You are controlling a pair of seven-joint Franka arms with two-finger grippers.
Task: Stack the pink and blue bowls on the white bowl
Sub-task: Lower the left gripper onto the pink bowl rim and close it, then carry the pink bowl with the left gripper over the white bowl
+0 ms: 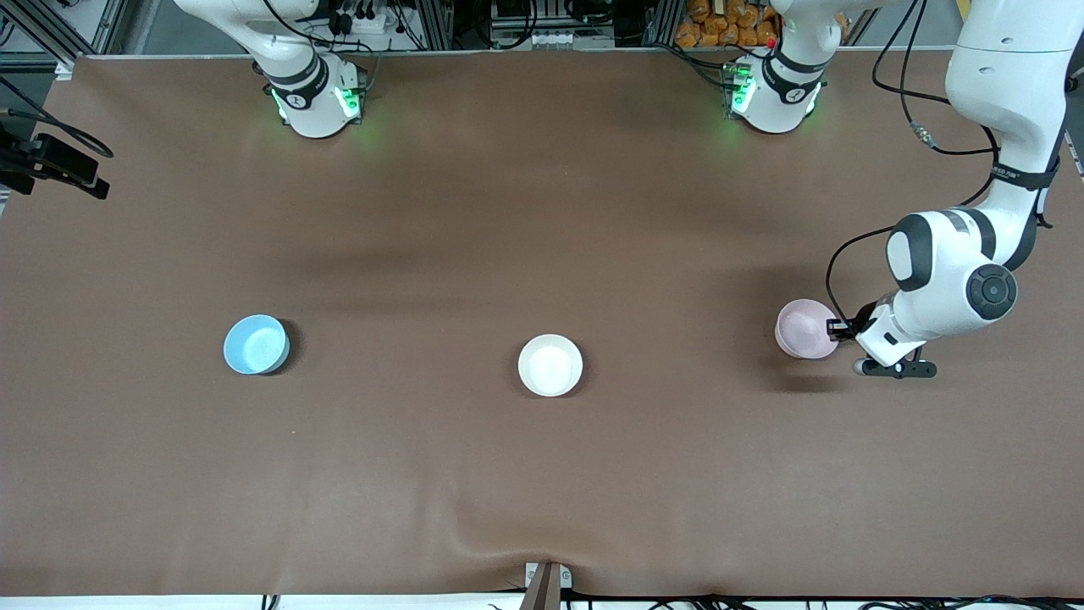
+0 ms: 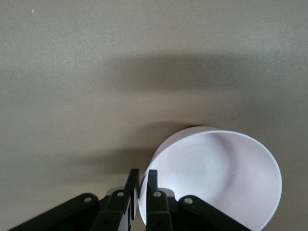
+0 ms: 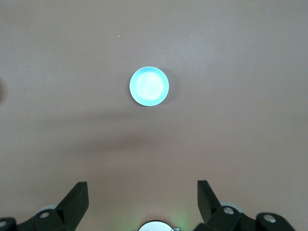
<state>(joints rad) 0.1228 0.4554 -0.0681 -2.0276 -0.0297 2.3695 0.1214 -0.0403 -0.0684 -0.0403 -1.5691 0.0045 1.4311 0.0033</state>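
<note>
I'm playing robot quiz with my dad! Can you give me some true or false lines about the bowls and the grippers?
1. The left gripper is shut on the rim of the glossy pale pink bowl. True.
2. The glossy sky blue bowl sits inside the glossy white bowl. False: they stand apart on the brown table.
3. The right gripper is open, high over the table. True.
4. The white bowl lies between the other two. True.
5. The right gripper holds the blue bowl. False: it holds nothing.
</note>
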